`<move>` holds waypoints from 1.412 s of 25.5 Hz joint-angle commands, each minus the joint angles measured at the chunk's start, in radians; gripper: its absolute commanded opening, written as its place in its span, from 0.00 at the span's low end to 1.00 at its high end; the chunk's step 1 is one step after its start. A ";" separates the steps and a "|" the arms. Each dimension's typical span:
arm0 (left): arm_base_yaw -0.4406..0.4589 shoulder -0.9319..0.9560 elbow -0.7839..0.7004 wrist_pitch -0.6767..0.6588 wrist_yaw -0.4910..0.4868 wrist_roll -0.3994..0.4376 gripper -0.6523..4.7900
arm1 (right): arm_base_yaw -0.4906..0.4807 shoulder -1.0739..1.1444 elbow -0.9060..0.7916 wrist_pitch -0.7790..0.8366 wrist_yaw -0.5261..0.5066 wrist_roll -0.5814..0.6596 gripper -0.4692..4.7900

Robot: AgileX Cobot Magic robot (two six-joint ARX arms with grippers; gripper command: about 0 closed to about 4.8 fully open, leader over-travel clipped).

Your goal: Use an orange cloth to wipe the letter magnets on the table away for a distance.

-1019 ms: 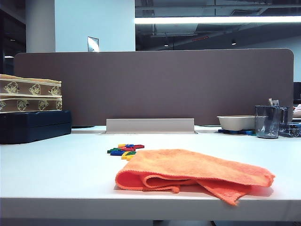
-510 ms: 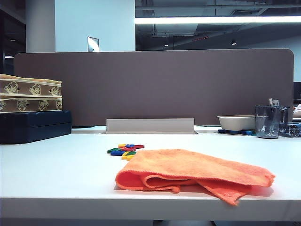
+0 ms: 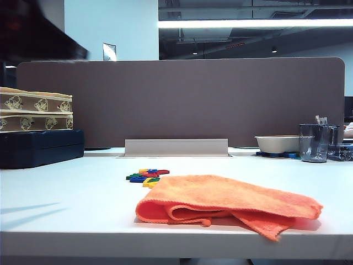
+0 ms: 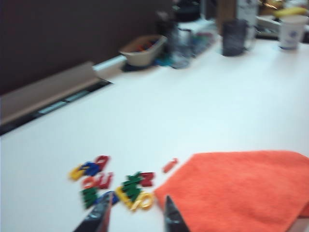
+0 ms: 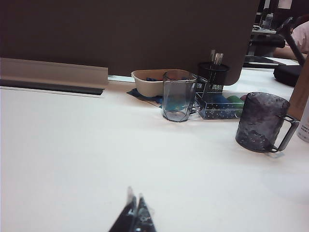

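Orange microfibre, loosely folded: the orange cloth (image 3: 226,201) lies near the front edge of the tabletop (image 3: 71,193), toward the right in the exterior view, untouched. Just beyond its far left corner sits the cluster of letter magnets (image 3: 146,176), red, blue, green and yellow, close to the cloth's edge; whether the nearest ones touch it I cannot tell. My left tool (image 4: 135,215) is high up at the left, still well short of the magnets, fingers parted with a clear gap, holding nothing. The view is blurred. My right tool (image 5: 135,212) is held well above bare tabletop well off to the right near the mugs, fingertips pressed together, empty. Handling judgement: the cloth looks light, soft and limp, so it will sag and drag rather than keep its shape; a pinch on a single layer would likely unfold it. Best hold seems the thick folded edge facing the front, or a bunched ridge on top, taking several layers at once. The magnets look small and light; on this smooth surface they should slide easily but may scatter or slip under a loose hem.
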 commanded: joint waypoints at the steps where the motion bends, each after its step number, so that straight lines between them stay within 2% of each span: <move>1: -0.047 0.106 0.021 0.074 -0.002 0.023 0.39 | 0.000 -0.003 -0.008 0.008 0.001 0.001 0.08; 7: -0.147 0.370 0.137 0.114 -0.003 0.025 0.43 | 0.000 -0.003 -0.008 0.008 0.001 0.001 0.08; 9: -0.166 0.430 0.176 0.114 -0.003 0.025 0.47 | 0.000 -0.003 -0.008 0.008 0.001 0.001 0.08; 15: -0.186 0.576 0.266 0.114 -0.001 0.021 0.47 | 0.000 -0.003 -0.008 0.008 0.001 0.001 0.08; 19: -0.191 0.650 0.301 0.103 0.001 0.013 0.53 | 0.001 -0.003 -0.008 0.008 0.001 0.001 0.08; 22: -0.193 0.690 0.323 0.081 0.003 0.013 0.53 | 0.001 -0.003 -0.008 0.008 0.001 0.001 0.08; 30: -0.281 0.783 0.369 0.074 0.003 0.018 0.57 | 0.003 -0.003 -0.008 0.008 0.001 0.001 0.08; 32: -0.315 0.827 0.390 0.075 -0.014 0.023 0.57 | 0.003 -0.003 -0.008 0.008 0.001 0.001 0.08; 36: -0.328 0.862 0.401 0.075 -0.060 0.026 0.57 | 0.003 -0.003 -0.008 0.007 0.001 0.001 0.08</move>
